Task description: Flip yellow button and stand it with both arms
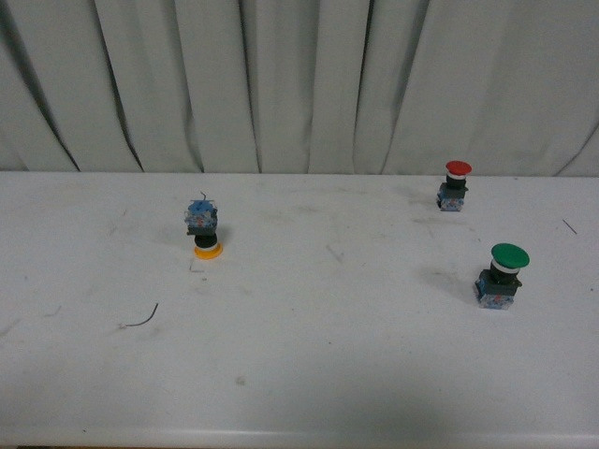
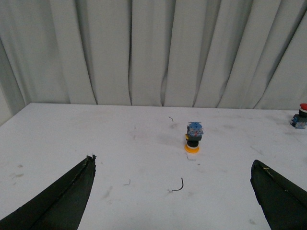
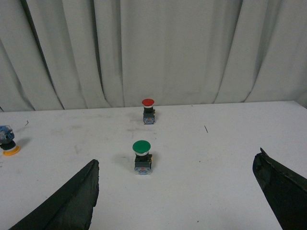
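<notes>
**Both pincers spread wide and empty, yellow button resting on its cap**

The left pincer (image 2: 172,162) is spread wide. Its two black fingers (image 2: 64,201) show at either side of the left wrist view, well apart, with nothing between them but bare table (image 2: 96,139). The right pincer (image 3: 177,158) is the same, with its dark fingers (image 3: 72,201) far apart and gripping nothing. Neither arm appears in the front view.

Ahead of the left pincer, and well clear of it, is the yellow button (image 2: 193,138). It is upside down: the round yellow cap lies flat on the table, the black collar is above it and the blue-grey contact block is on top. In the front view it sits in the left half of the table, toward the far side. A short, curved dark piece of wire (image 1: 140,318) lies nearer the camera and a little to its left, apart from it.

Ahead of the right pincer a green button (image 3: 141,157) stands upright on its base with the cap up. Farther back a smaller red button (image 3: 148,111) also stands upright, near the table's far edge. Both are on the right half of the table, well apart from the yellow one. A pale, pleated curtain (image 1: 299,84) hangs behind the table.
</notes>
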